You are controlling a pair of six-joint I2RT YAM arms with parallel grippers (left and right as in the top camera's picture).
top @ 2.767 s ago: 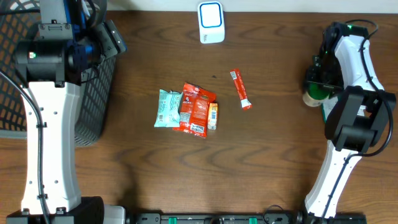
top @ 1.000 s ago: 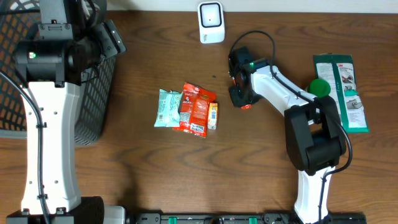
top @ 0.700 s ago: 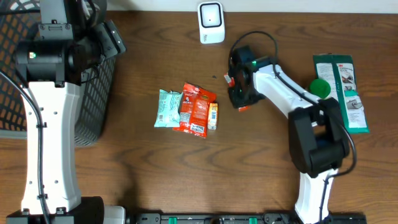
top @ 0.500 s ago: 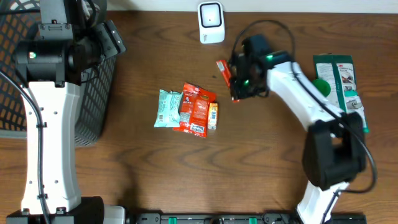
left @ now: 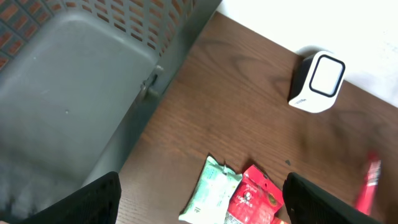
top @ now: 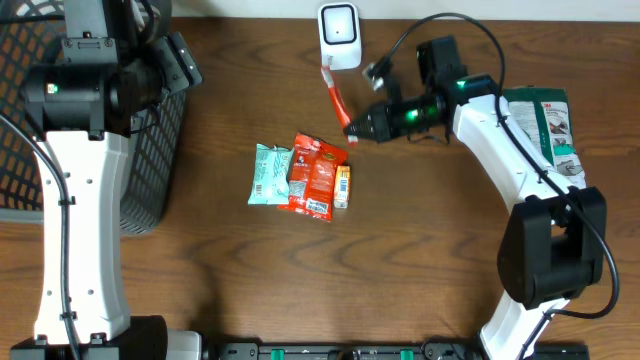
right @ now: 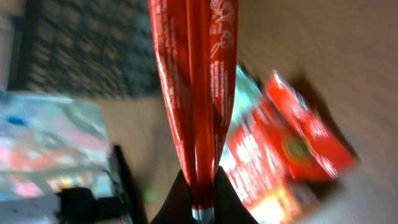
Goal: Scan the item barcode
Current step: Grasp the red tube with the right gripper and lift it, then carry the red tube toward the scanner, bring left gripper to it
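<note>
The right gripper (top: 356,126) pinches the red stick packet (top: 337,100) by one end, its length pointing at the scanner (top: 339,36) by the desk's far edge, tip just beside it.

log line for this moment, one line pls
step: presenting item | right gripper: shut on long red stick sachet, far end near white box-shaped scanner | left gripper: open, empty, by grey mesh basket

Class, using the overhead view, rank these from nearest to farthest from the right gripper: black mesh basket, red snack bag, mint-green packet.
1. red snack bag, centre, below the right gripper holding the red stick sachet.
2. mint-green packet, beside the bag's left edge.
3. black mesh basket, far left side.
</note>
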